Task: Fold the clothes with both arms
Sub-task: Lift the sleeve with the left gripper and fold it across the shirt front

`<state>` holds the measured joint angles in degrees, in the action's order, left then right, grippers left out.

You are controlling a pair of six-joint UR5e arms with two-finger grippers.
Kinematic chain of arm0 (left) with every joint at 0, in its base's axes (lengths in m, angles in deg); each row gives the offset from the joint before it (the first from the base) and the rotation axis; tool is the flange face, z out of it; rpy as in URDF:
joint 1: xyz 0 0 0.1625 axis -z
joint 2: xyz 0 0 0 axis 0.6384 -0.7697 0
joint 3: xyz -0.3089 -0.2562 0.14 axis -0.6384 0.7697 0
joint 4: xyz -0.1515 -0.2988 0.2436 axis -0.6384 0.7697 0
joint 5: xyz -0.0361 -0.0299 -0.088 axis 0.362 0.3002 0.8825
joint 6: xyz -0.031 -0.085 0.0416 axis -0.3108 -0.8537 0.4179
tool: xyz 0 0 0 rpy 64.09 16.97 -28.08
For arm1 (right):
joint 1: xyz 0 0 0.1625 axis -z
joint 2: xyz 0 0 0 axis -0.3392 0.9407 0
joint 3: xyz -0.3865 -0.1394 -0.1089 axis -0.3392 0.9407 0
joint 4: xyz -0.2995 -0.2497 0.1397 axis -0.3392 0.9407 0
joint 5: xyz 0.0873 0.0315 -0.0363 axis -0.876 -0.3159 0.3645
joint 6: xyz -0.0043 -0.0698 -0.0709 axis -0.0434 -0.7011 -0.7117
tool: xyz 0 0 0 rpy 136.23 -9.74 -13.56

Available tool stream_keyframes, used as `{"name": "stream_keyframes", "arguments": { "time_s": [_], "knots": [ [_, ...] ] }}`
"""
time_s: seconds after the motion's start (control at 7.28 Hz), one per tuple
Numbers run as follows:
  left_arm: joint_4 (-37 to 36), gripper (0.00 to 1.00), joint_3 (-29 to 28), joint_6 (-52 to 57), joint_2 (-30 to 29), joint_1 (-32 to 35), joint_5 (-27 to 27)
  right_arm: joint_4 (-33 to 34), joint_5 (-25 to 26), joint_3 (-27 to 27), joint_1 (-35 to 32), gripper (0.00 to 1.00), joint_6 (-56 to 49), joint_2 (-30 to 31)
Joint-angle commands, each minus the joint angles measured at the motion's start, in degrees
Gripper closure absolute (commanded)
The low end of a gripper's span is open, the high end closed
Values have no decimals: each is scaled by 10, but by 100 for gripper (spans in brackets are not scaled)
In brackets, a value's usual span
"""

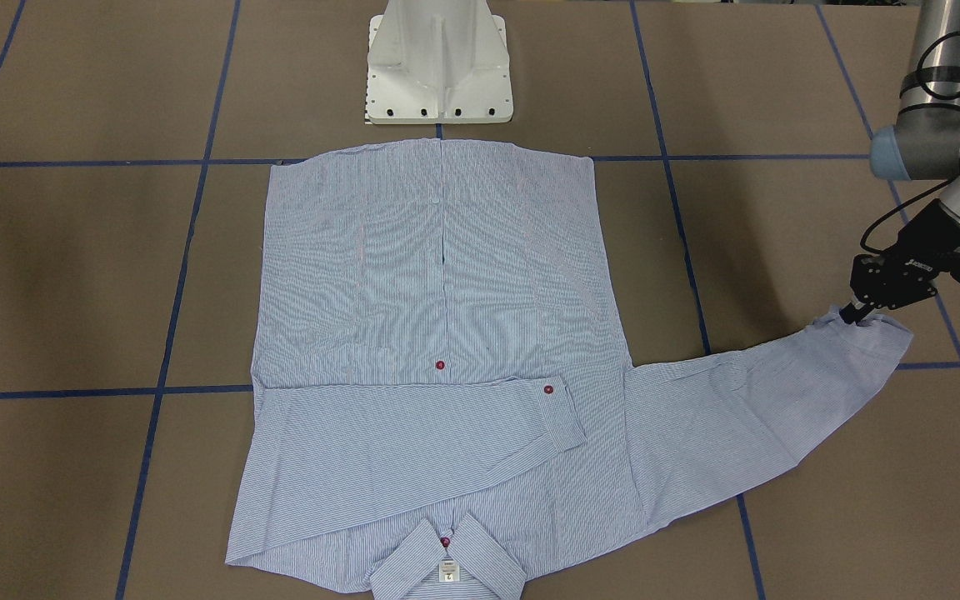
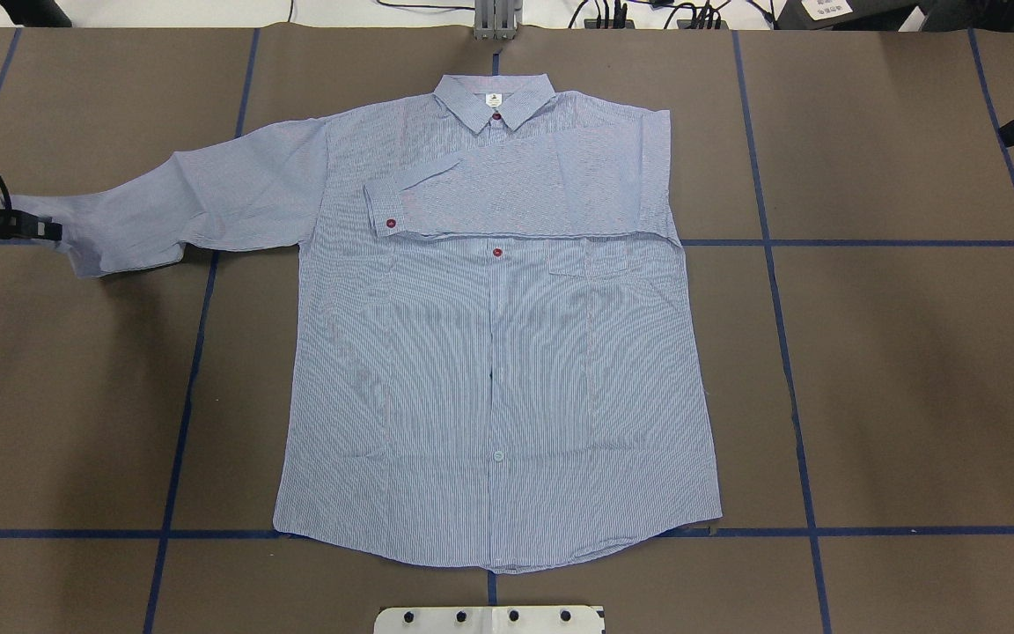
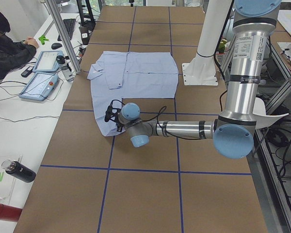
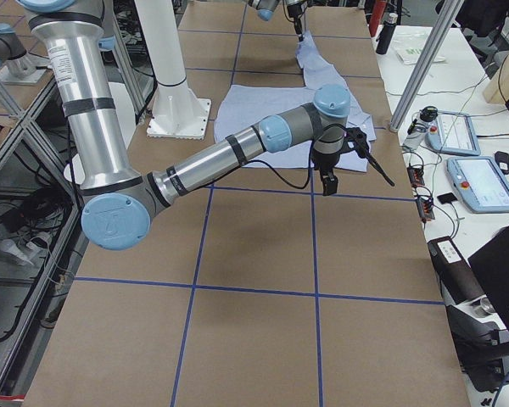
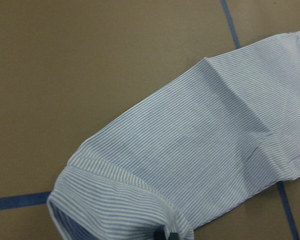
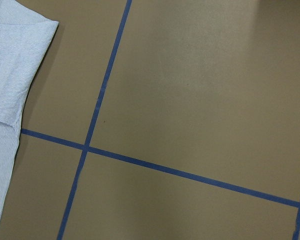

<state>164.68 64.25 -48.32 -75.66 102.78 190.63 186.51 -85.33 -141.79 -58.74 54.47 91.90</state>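
Observation:
The light blue striped shirt (image 1: 438, 292) (image 2: 498, 352) lies flat and buttoned on the brown table, collar (image 2: 494, 97) away from the robot base. One sleeve (image 2: 516, 194) is folded across the chest. The other sleeve (image 2: 164, 202) (image 1: 747, 417) stretches out sideways. My left gripper (image 1: 851, 315) (image 2: 54, 233) is shut on that sleeve's cuff (image 5: 115, 200), pinching its edge low over the table. My right gripper (image 2: 1010, 134) (image 4: 382, 172) hangs off to the shirt's other side and holds nothing; it is wide open. The right wrist view catches only a shirt edge (image 6: 10, 65).
The white pedestal (image 1: 438, 67) stands just beyond the shirt's hem. Blue tape lines (image 2: 780, 242) grid the table. A person (image 3: 5, 43) sits at a side bench with tablets and a bottle (image 3: 19, 171). Teach pendants (image 4: 475, 182) lie along that bench.

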Motion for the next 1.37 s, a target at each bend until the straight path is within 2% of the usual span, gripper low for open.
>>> {"name": "stream_keyframes", "arguments": {
  "time_s": [0.0,0.14,0.41,0.69,0.96,1.24],
  "knots": [
    [-149,100,98,1,-52,0,0,0,0,0,0,0,0,0],
    [-235,100,108,2,-108,-4,0,0,0,0,0,0,0,0],
    [-387,100,116,0,-213,-55,-7,0,0,0,0,0,1,0],
    [-485,100,114,-5,-299,-75,-7,0,0,0,0,0,1,0],
    [-500,100,104,-87,-364,-104,-30,0,0,0,0,0,1,0],
    [-501,100,33,-143,-443,-122,-49,0,0,-2,0,0,1,0]
  ]
}}
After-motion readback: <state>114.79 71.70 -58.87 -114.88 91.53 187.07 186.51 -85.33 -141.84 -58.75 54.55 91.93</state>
